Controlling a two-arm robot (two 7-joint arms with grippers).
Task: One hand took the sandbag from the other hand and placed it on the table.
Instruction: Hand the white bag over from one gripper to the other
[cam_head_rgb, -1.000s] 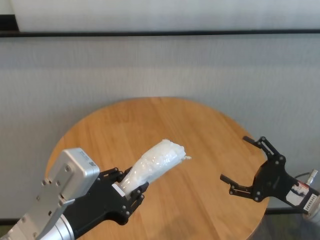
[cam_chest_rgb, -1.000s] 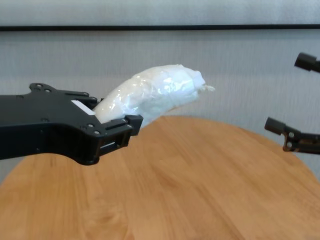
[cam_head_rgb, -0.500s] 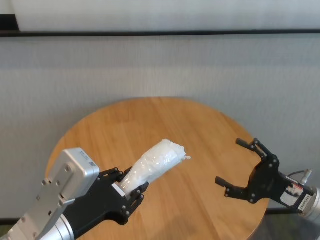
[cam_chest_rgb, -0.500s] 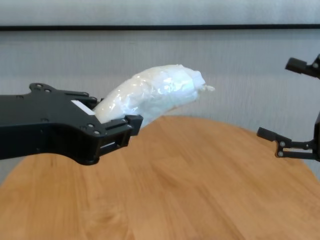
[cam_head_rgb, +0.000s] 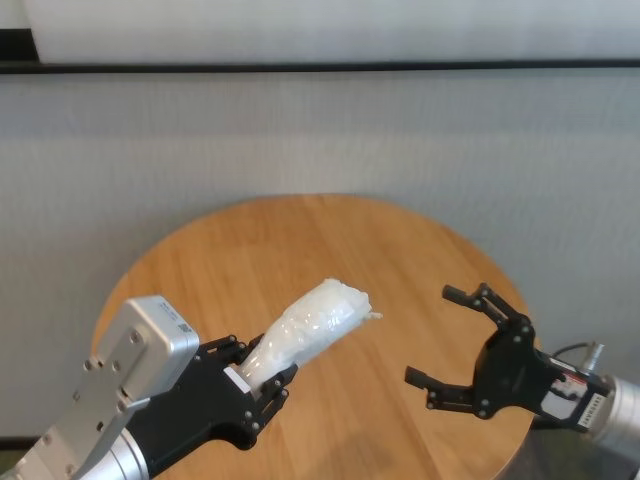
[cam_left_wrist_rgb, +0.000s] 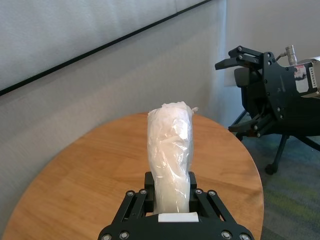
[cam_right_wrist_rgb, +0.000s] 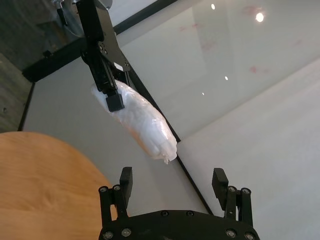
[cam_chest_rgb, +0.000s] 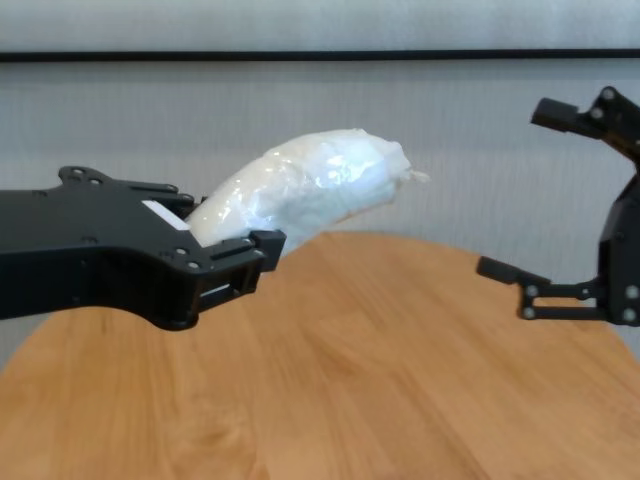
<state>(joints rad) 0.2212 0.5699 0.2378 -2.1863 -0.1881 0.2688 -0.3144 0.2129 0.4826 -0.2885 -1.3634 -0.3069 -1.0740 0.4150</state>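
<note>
My left gripper (cam_head_rgb: 258, 375) is shut on the lower end of the sandbag (cam_head_rgb: 312, 328), a white lumpy pouch in shiny plastic. The pouch slants up over the near left of the round wooden table (cam_head_rgb: 330, 240), twisted end (cam_chest_rgb: 412, 175) uppermost. In the left wrist view the sandbag (cam_left_wrist_rgb: 171, 150) stands straight out from that gripper's fingers (cam_left_wrist_rgb: 136, 200). My right gripper (cam_head_rgb: 430, 335) hovers open over the table's right edge, jaws wide and turned toward the bag, a gap away. The right wrist view has the sandbag (cam_right_wrist_rgb: 145, 122) ahead of the open right gripper (cam_right_wrist_rgb: 172, 175).
A grey wall (cam_head_rgb: 320, 130) with a dark rail runs behind the table. Beyond the table's right edge (cam_left_wrist_rgb: 257, 170) lies carpeted floor, with a black wheeled chair base (cam_left_wrist_rgb: 272, 167) on it.
My right gripper has moved left and slightly nearer, coming in over the table's right edge toward the sandbag, still open. The left gripper and the bag have held still.
</note>
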